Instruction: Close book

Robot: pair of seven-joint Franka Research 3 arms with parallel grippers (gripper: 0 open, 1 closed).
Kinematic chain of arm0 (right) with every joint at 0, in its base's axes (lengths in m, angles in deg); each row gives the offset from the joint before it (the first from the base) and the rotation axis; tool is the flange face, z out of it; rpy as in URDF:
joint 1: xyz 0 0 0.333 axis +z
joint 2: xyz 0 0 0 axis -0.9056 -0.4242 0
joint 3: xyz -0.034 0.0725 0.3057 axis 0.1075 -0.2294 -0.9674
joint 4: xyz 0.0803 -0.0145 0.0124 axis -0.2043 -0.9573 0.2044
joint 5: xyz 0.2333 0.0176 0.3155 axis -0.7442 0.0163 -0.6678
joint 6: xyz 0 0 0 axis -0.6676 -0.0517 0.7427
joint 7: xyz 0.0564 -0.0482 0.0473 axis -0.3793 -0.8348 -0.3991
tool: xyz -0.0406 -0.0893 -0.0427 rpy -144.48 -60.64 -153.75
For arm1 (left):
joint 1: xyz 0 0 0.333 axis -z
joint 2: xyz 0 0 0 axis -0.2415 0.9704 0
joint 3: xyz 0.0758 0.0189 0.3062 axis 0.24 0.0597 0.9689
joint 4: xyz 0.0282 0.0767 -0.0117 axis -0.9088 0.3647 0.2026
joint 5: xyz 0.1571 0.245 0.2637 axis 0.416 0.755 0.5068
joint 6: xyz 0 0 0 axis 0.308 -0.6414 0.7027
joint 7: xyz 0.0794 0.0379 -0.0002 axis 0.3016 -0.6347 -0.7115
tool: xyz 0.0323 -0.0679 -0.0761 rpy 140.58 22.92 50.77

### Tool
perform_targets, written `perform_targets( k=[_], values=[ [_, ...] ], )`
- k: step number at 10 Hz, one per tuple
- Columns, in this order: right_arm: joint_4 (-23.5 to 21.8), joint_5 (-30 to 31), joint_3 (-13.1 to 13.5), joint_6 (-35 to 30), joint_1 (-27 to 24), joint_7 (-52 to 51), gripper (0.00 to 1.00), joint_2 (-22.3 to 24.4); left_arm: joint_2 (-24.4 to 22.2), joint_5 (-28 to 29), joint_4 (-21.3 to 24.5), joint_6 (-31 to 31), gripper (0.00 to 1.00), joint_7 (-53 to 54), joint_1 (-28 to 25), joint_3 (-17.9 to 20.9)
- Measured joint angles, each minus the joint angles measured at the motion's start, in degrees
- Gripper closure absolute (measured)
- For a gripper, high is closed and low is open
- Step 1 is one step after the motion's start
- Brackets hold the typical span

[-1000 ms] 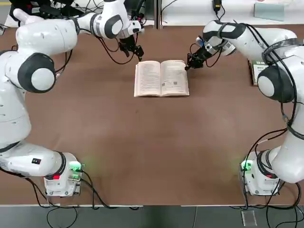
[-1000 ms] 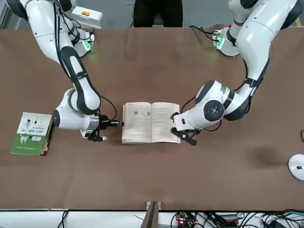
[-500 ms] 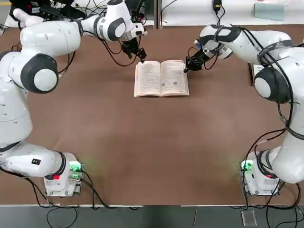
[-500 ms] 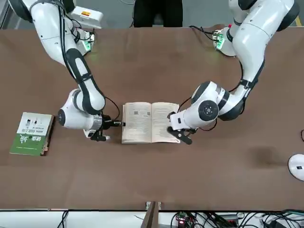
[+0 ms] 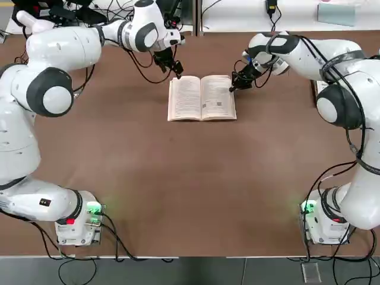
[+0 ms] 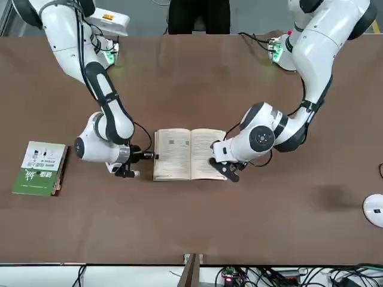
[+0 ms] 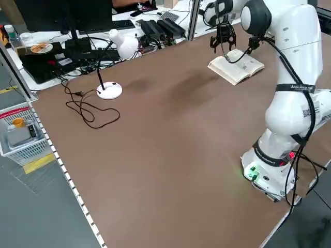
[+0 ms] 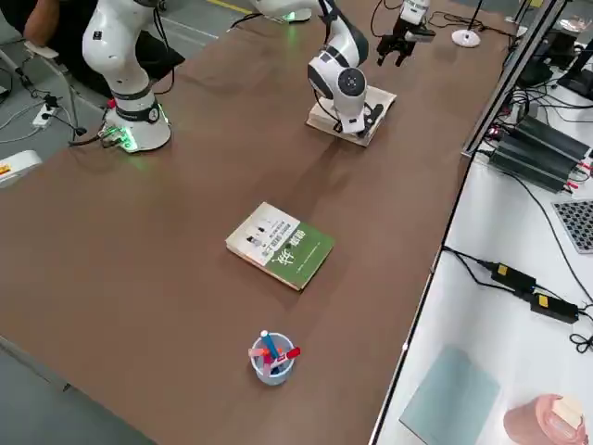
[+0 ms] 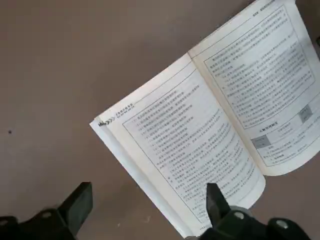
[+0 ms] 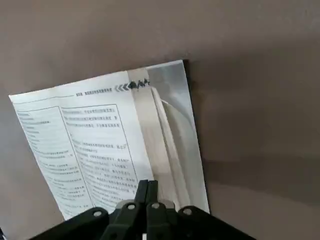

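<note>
The book (image 5: 202, 98) lies open and flat at the far middle of the table, cream text pages up; it also shows in the front view (image 6: 190, 154). My left gripper (image 5: 173, 69) hovers over the book's far left corner, its fingers (image 9: 80, 204) spread wide open with nothing between them. My right gripper (image 5: 233, 86) is shut, empty, and low at the far right corner of the book. In the right wrist view the closed fingertips (image 10: 148, 188) rest at the stacked page edges (image 10: 170, 135). In the front view the right gripper (image 6: 149, 156) meets the book's edge.
A green-and-white book (image 5: 321, 89) lies at the table's right side, also in the right side view (image 8: 281, 246). A cup of pens (image 8: 271, 357) stands beyond it. A white lamp base (image 7: 109, 90) with a cable sits on the left.
The left gripper has dropped a little closer to the book's far left corner. The right gripper has nudged in against the book's right edge. The book lies as before.
</note>
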Motion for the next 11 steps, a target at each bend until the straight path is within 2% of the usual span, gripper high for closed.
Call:
perform_targets(
  k=[6, 11],
  values=[
    [-0.3, 0.0, 0.0, 0.9, 0.7, -0.2, 0.99, -0.2, 1.2, 0.0, 0.0, 3.5, 0.00, 4.6, 0.1, 0.0],
    [-0.3, 0.0, 0.0, 2.6, 0.7, -1.0, 0.99, -1.3, 4.6, 0.0, -0.3, 7.8, 0.00, 8.3, 0.8, 0.0]
  ],
)
